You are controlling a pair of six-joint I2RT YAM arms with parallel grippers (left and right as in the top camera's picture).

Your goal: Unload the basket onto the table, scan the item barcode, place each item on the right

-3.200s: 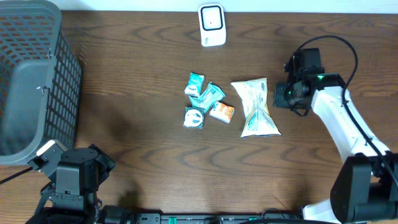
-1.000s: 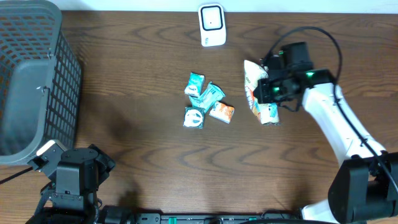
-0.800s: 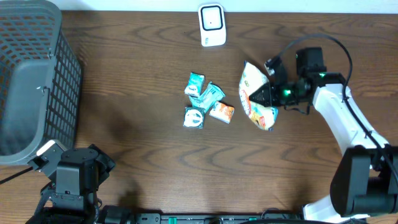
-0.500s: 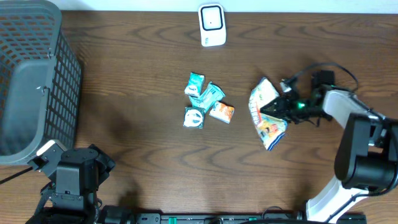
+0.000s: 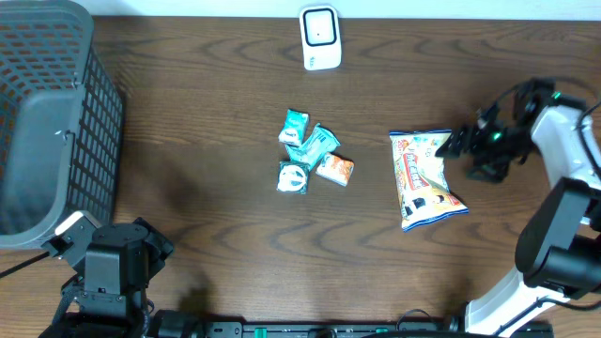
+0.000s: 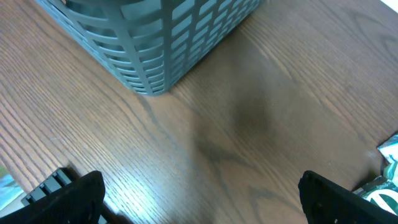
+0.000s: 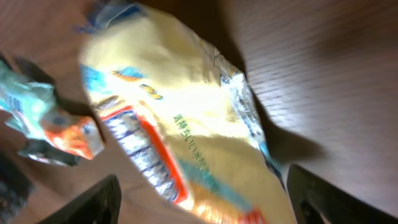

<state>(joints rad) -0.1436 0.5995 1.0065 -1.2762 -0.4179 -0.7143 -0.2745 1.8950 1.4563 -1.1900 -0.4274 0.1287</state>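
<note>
The snack bag [image 5: 427, 180] lies flat on the table [image 5: 207, 216], right of the small packets [image 5: 310, 155], well apart from the scanner [image 5: 319, 38]; the right gripper [image 5: 458, 144] stands just beside its upper right corner; the right wrist view shows the fingers [image 7: 93, 199] spread wide, the bag apparently not gripped; only the left wrist view shows the left gripper [image 6: 199, 199] wide, near the basket [image 6: 155, 37].

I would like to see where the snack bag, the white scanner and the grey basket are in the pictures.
snack bag [image 5: 427, 178], overhead view, middle of its printed face.
white scanner [image 5: 320, 38], overhead view, centre of its front.
grey basket [image 5: 101, 131], overhead view, its mesh side wall.
</note>
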